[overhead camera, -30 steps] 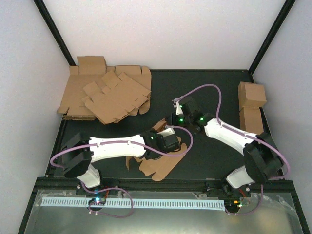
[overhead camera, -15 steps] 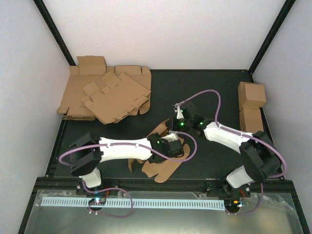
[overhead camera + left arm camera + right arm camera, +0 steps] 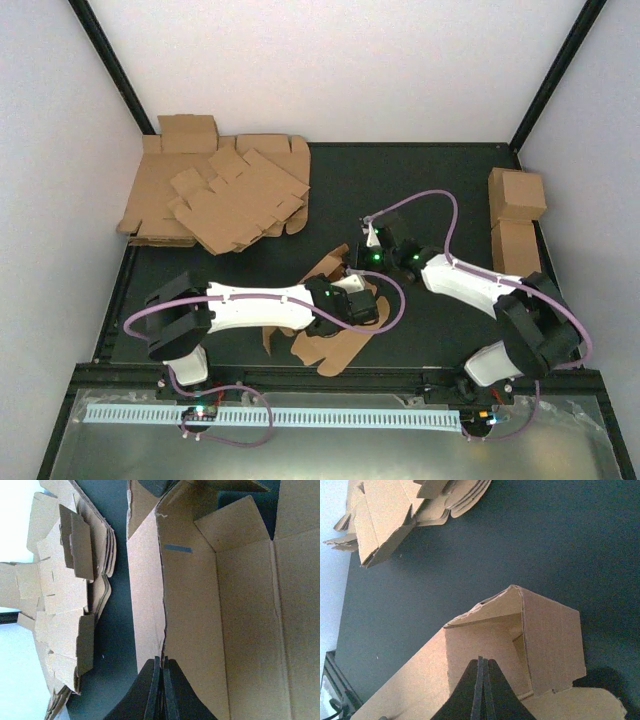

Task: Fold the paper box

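Note:
The paper box [image 3: 335,350] is a brown cardboard blank lying partly folded at the table's middle, near the front edge. Both arms reach over it and hide much of it from above. In the left wrist view a long side wall of the paper box [image 3: 240,630] stands up. My left gripper [image 3: 162,661] is shut, its tips right at that wall's torn-looking edge. From above, the left gripper [image 3: 368,300] sits over the box's right part. My right gripper [image 3: 481,660] is shut and points into a raised corner of the paper box [image 3: 550,640]. Seen from above, the right gripper [image 3: 358,262] is at the box's far end.
A messy stack of flat brown blanks [image 3: 215,195] fills the back left corner and shows in both wrist views [image 3: 65,605] [image 3: 405,510]. Two finished cartons [image 3: 517,195] stand along the right edge. White walls close in the black table [image 3: 420,180] on three sides.
My left gripper has slid a little right and nearer over the box. My right gripper has come down toward the box's far end. Both stayed shut.

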